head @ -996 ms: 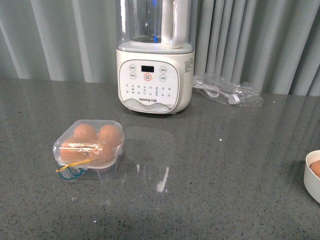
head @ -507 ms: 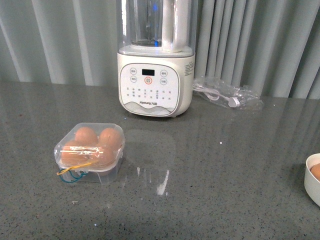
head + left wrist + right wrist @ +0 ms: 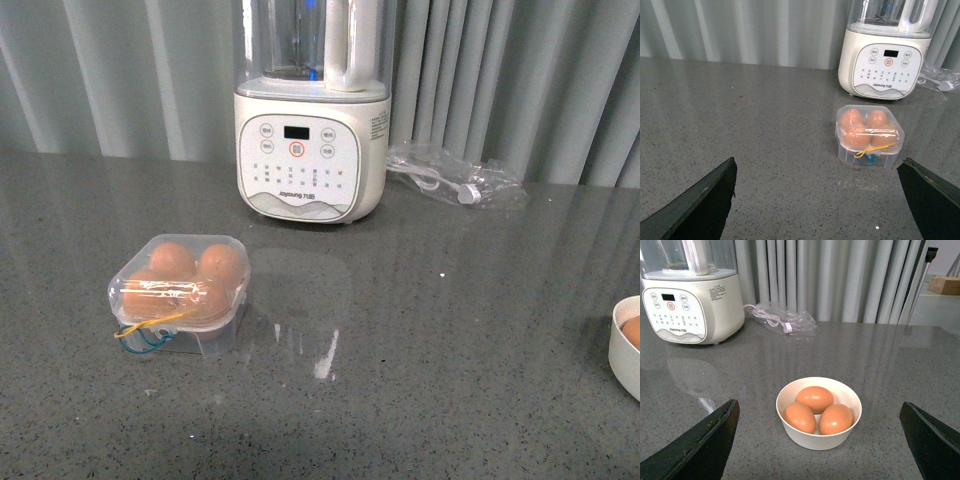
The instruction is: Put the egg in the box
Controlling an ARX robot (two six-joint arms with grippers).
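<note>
Box [image 3: 178, 293] sits closed on worktop [image 3: 420, 350], near-left of blender [image 3: 310, 110], brown eggs blurred under its lid; count unclear. Bowl [image 3: 818, 412] at far right, cut off in front view, holds three eggs [image 3: 814, 398]. Left end effector [image 3: 815, 200] and right end effector [image 3: 817, 440] both spread wide, empty, fingertips in view.

Kitchen-type setup: blender [image 3: 311, 110] on grey countertop [image 3: 450, 330] (curtain [image 3: 520, 80] behind).
</note>
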